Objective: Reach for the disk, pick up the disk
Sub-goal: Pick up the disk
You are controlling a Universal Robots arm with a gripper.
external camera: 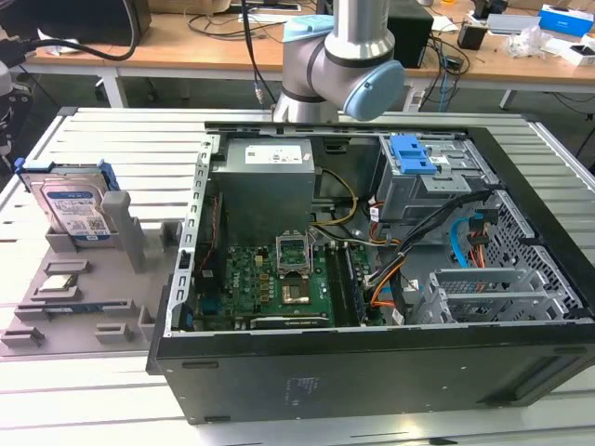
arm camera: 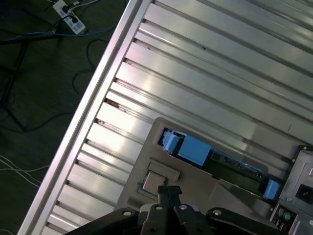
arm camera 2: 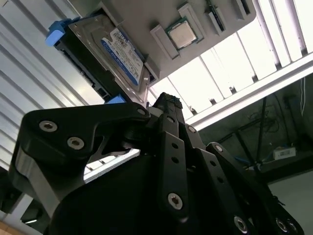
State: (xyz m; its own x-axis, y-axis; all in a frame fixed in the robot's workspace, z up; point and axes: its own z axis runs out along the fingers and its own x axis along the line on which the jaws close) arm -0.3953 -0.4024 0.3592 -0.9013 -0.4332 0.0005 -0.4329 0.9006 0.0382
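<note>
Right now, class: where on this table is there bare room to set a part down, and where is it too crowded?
The table is bare beyond the tray and disk, as far as the case; another bare strip runs in front of the tray. Inside the case it is crowded with board and cables.

The arm [external camera: 339, 56] has silver-grey round joints with a light blue cap [external camera: 374, 90]; the black gripper [arm camera 2: 168, 103] carries several silver screw heads [arm camera 2: 74, 142].
</note>
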